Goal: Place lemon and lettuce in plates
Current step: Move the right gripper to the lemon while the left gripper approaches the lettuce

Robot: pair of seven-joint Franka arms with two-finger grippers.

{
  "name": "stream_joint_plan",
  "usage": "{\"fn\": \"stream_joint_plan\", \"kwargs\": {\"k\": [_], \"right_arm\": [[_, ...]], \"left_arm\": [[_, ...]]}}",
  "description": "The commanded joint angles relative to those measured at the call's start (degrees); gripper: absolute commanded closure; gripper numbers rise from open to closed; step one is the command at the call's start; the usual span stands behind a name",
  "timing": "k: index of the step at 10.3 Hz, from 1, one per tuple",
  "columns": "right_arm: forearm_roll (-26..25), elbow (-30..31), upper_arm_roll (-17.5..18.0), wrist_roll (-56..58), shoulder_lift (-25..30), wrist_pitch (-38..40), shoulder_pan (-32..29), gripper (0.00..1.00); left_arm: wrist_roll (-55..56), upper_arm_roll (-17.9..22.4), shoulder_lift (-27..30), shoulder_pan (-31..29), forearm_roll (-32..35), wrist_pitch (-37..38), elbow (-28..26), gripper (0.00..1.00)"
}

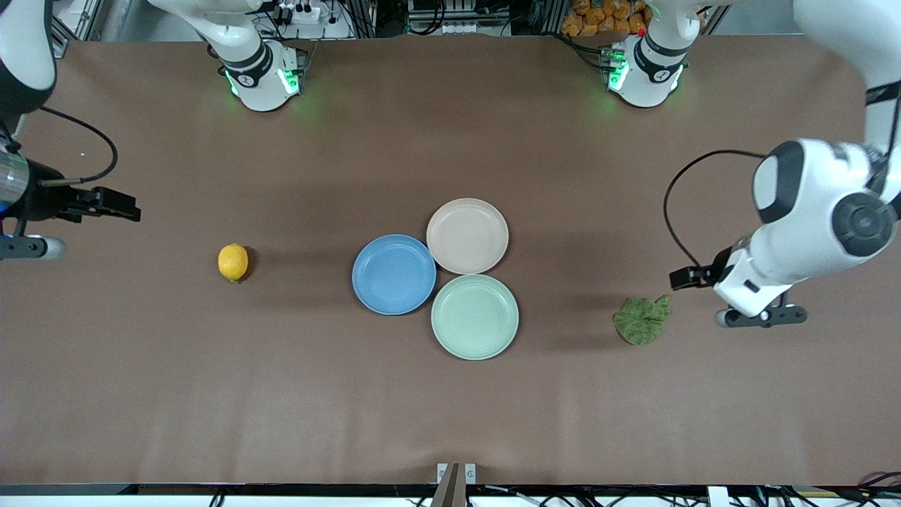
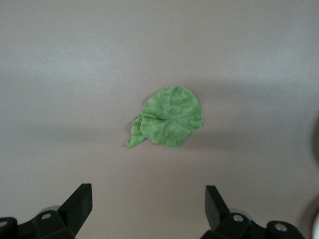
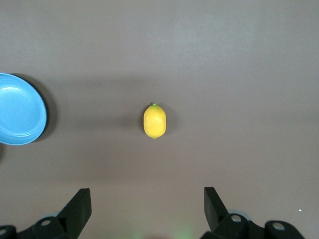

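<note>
The lemon point(image 1: 233, 262) lies on the brown table toward the right arm's end, and shows in the right wrist view point(image 3: 154, 121). The lettuce point(image 1: 642, 320) lies flat toward the left arm's end, and shows in the left wrist view point(image 2: 169, 118). The blue plate point(image 1: 393, 274) and the beige-pink plate point(image 1: 467, 235) sit empty mid-table, touching. The blue plate's edge shows in the right wrist view point(image 3: 17, 109). My left gripper point(image 2: 148, 188) point(image 1: 761, 316) is open and empty, up beside the lettuce. My right gripper point(image 3: 146, 190) point(image 1: 24, 247) is open and empty, well apart from the lemon.
A pale mint-green plate point(image 1: 475, 317), empty, touches both other plates and lies nearest the front camera. Bare brown table lies between the lemon and the plates and between the plates and the lettuce. A box of oranges point(image 1: 605, 17) stands off the table by the left arm's base.
</note>
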State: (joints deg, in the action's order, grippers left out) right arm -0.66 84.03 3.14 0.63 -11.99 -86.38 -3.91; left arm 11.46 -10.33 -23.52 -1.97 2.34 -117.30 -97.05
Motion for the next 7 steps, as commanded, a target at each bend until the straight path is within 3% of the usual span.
{"fn": "stream_joint_plan", "kwargs": {"k": [1, 3, 7], "right_arm": [[-0.5, 10.7, 0.4, 0.9, -0.5, -12.3, -2.1, 0.0], [-0.5, 18.6, 0.4, 0.9, -2.2, -21.0, -2.2, 0.0], [-0.4, 22.4, 0.5, 1.0, -8.9, -27.8, -2.6, 0.0]], "left_arm": [[-1.4, 0.3, -3.4, 0.0, -0.1, -9.4, -4.7, 0.0], [-1.4, 0.5, -5.8, 0.0, 0.4, -16.8, -8.3, 0.0], [-1.1, 0.4, -10.3, 0.3, 1.1, -20.8, -8.4, 0.0]]}}
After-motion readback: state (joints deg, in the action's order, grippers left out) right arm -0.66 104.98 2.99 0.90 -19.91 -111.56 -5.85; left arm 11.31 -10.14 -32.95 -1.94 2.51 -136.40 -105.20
